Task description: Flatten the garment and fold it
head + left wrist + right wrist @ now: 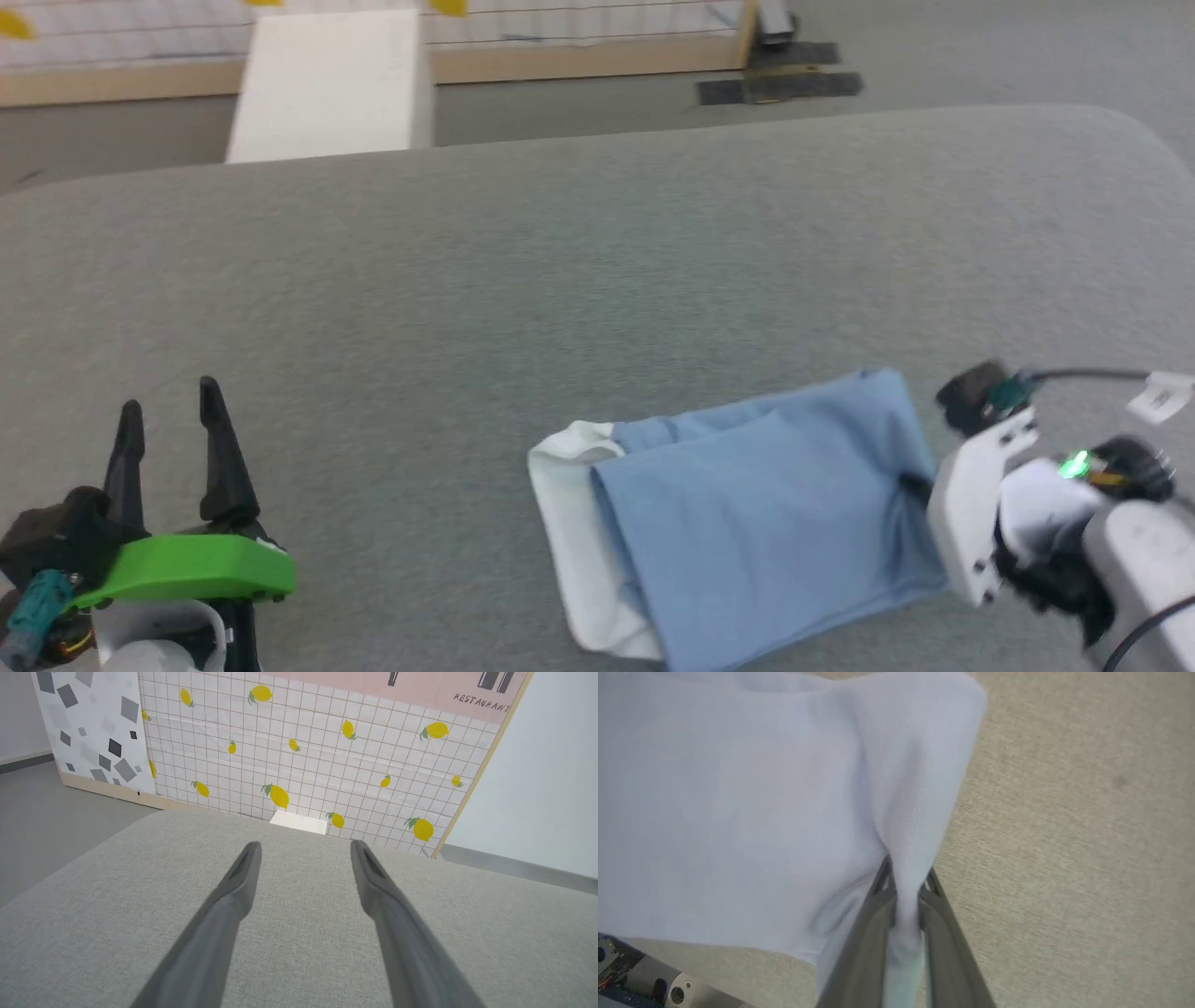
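The light blue garment (761, 523) lies folded into a compact rectangle at the lower right of the grey cushion, its white collar part (571, 523) sticking out on the left side. My right gripper (920, 487) is at the garment's right edge, shut on a pinch of blue fabric. In the right wrist view the garment (738, 812) bunches up between the two fingers, and the right gripper (906, 872) holds that fold tightly. My left gripper (170, 394) rests at the lower left, open and well apart from the cloth. In the left wrist view the left gripper (303, 847) has nothing between its fingers.
The grey upholstered surface (560, 280) spreads wide to the back and left of the garment. Beyond its far edge stands a white box (331, 84) on the floor. A lemon-patterned tiled panel (327, 751) stands behind it, and dark mats (780, 86) lie on the floor.
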